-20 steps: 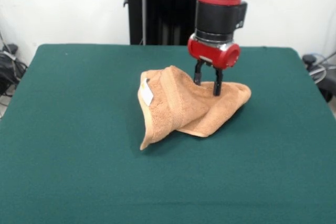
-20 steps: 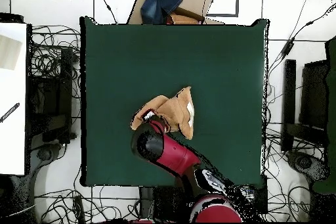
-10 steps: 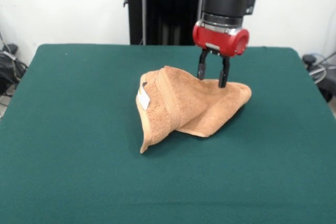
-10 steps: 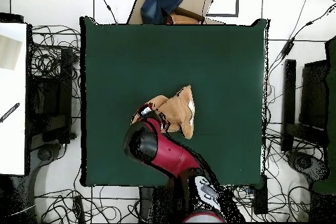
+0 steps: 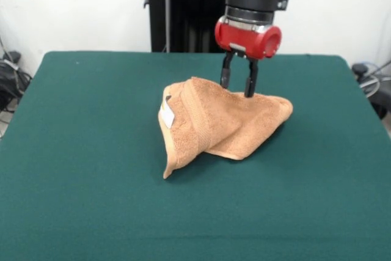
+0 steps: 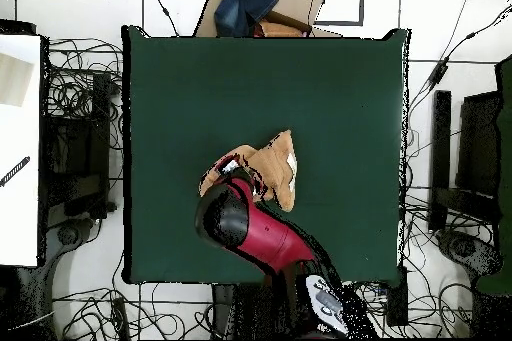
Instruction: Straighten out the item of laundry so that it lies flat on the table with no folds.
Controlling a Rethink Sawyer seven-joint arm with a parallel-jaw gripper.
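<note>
The orange-tan towel (image 5: 220, 123) lies crumpled in a folded heap near the middle of the green table (image 5: 85, 151), its white label (image 5: 166, 116) on the left fold. My gripper (image 5: 236, 90) hangs open just above the towel's upper ridge. Its fingertips are about at the cloth's top edge and nothing is between them. In the overhead view the towel (image 6: 275, 169) shows beside the red arm (image 6: 262, 237), whose wrist covers the gripper.
Green table top (image 6: 330, 87) surrounds the towel on all sides. Beyond the table's top edge in the overhead view stands a cardboard box with blue cloth (image 6: 258, 5). Cables (image 6: 75, 97) lie on the floor around the table, and a white surface (image 6: 20, 147) is at left.
My gripper has lifted off the towel, then shifted slightly left in the front view. The towel's left fold has settled a little; the heap stays in place.
</note>
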